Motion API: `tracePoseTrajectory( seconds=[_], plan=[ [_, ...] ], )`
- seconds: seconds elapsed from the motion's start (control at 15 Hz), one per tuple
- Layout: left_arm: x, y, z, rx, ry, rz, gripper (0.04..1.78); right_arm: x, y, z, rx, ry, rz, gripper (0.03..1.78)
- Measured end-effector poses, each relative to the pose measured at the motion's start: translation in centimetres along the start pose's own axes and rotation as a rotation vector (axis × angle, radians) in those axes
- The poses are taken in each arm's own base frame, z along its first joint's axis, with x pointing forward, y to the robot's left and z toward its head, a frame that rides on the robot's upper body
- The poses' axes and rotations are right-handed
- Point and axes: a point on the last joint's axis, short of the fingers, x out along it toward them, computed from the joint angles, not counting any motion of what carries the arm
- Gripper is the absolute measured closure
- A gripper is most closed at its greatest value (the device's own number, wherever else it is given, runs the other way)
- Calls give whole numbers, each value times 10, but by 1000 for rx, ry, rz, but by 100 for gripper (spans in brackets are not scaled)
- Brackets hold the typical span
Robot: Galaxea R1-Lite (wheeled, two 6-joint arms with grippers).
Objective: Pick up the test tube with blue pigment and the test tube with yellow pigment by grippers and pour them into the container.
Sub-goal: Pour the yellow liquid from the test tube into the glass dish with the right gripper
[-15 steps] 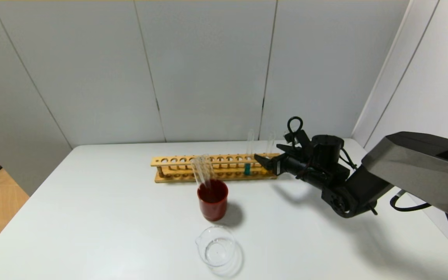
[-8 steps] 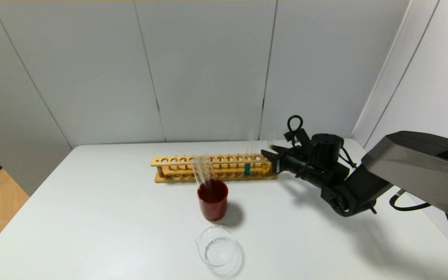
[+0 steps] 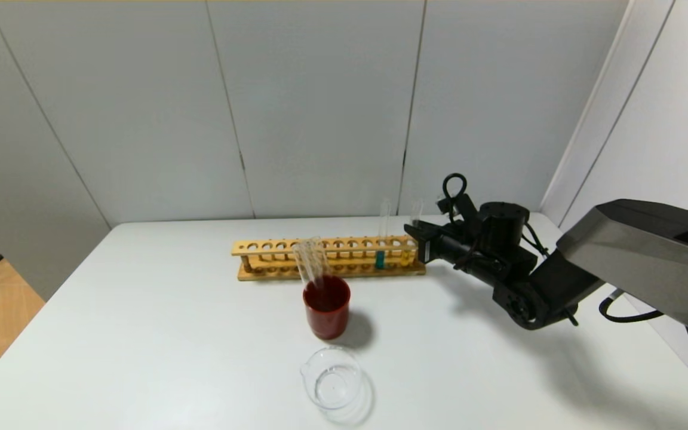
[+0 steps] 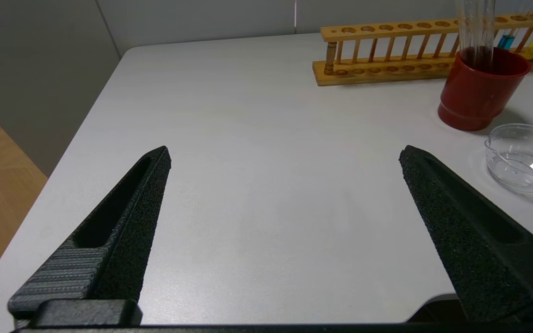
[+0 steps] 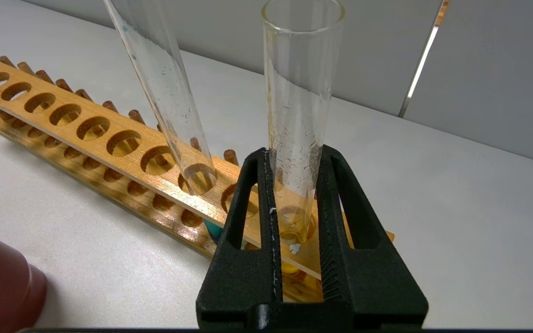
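So the big white table [image 3: 159, 334] had everything laid out on it, and the wooden rack [image 3: 296, 258] sat along the far side with the right gripper [image 5: 294, 185] parked right at its end. That gripper was clamped around the test tube with yellow pigment [image 5: 300, 115], one finger [image 5: 248, 217] on each side of the glass just above the rack's top board, and the tube was standing upright in its end hole, so not lifted out yet as far as I could tell. The test tube with blue pigment [image 5: 164, 92] was in the next slot over, leaning a bit, just beside the fingers but not touching them. Well off from that gripper, back toward the robot, were the red cup [image 3: 326, 306] with a few clear tubes [image 3: 311, 263] in it and then the container [image 3: 332, 378], looking empty. The left gripper [image 4: 285, 157] was hanging wide apart over bare table, far from all of it. My read: this was the grab step for yellow, and the next move needed a straight pull up so the glass wouldn't snag on the hole or bump the blue one.
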Motion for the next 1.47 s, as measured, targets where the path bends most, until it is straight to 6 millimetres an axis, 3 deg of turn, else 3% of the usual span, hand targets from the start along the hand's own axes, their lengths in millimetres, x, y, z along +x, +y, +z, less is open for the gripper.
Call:
tracePoseTrajectory(
  seconds=[0.33,0.87,1.2,1.47],
  plan=[
    [0,0,0,1,0,0,7,0,-5,20,-6,-50,-14,149],
    [0,0,0,1,0,0,7,-35,2,120,-13,-183,-29,149],
    [0,0,0,0,0,-1,7,-92,15,169,-16,-202,-74,149],
    [0,0,0,0,0,-1,7,-158,32,172,-41,-137,-135,149]
  ],
)
